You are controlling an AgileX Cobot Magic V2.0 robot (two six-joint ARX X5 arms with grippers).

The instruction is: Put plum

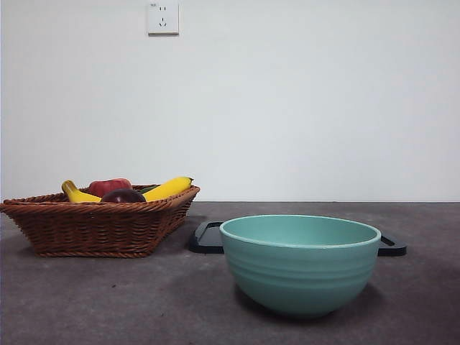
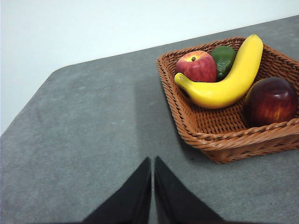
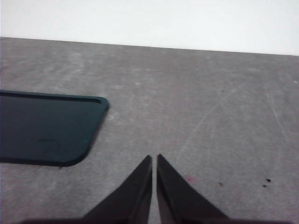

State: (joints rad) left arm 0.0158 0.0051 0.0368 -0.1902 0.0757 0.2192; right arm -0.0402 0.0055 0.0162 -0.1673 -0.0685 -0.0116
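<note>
Both grippers have their black jaws pressed together at the tips and hold nothing: the left gripper (image 2: 153, 161) hangs over bare grey table (image 2: 84, 140) just beside the wicker basket (image 2: 224, 144), and the right gripper (image 3: 154, 158) hangs over the table near a corner of the dark tray (image 3: 44, 135). Neither arm shows in the front view. Inside the basket, the plum (image 2: 271, 100), dark maroon and glossy, sits against the near woven wall, touching the yellow banana (image 2: 231, 79) that lies across the middle. Beyond the banana rest a red apple (image 2: 197, 66) and a green fruit (image 2: 223, 58), side by side in the far corner. From the front, the plum (image 1: 123, 195) peeks just above the basket's rim (image 1: 93, 207), between two yellow banana tips. On the other side of the table, apart from the basket, the teal bowl (image 1: 300, 269) stands upright, in front of the dark tray (image 1: 207, 238), whose ends stick out behind it on either side.
</note>
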